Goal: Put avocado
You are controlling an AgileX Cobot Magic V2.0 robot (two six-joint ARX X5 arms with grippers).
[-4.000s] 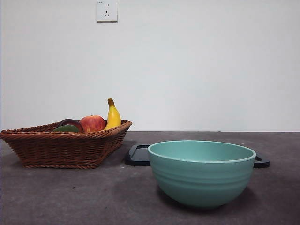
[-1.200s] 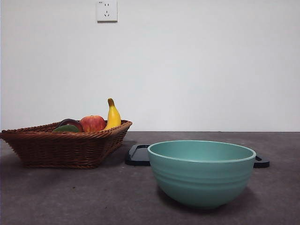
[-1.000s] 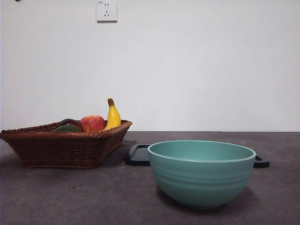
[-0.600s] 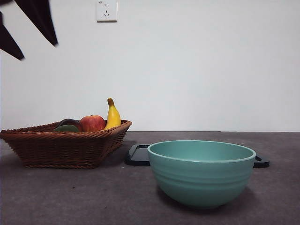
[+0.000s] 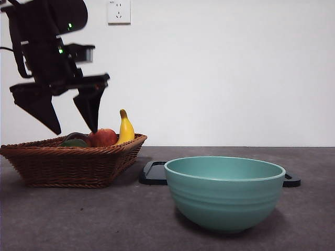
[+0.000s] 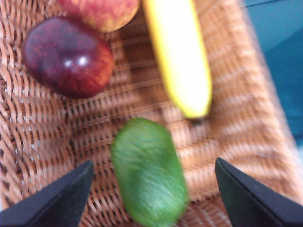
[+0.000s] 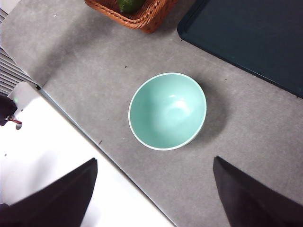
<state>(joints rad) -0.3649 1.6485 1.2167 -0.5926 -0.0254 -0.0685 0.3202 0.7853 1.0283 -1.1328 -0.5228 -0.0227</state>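
The avocado [image 6: 149, 174] — oval, dull green, faintly textured — lies on the woven floor of a brown wicker basket [image 5: 68, 164], between the spread, empty jaws of the left gripper [image 5: 73, 128], which hangs just above the fruit. Sharing the basket are a dark maroon round fruit [image 6: 68, 56], a red apple [image 5: 104, 137] and a smooth yellow banana [image 6: 180, 56] propped against the far rim; bare weave separates the avocado from each. Beside the basket on the grey table [image 5: 104, 219] sits a flat black tray [image 7: 246, 38], and nearer the camera a glossy teal bowl [image 5: 225, 191], empty, with open tabletop around it. The right gripper [image 7: 154, 189] waits high off to the side of the bowl, jaws wide apart, holding nothing
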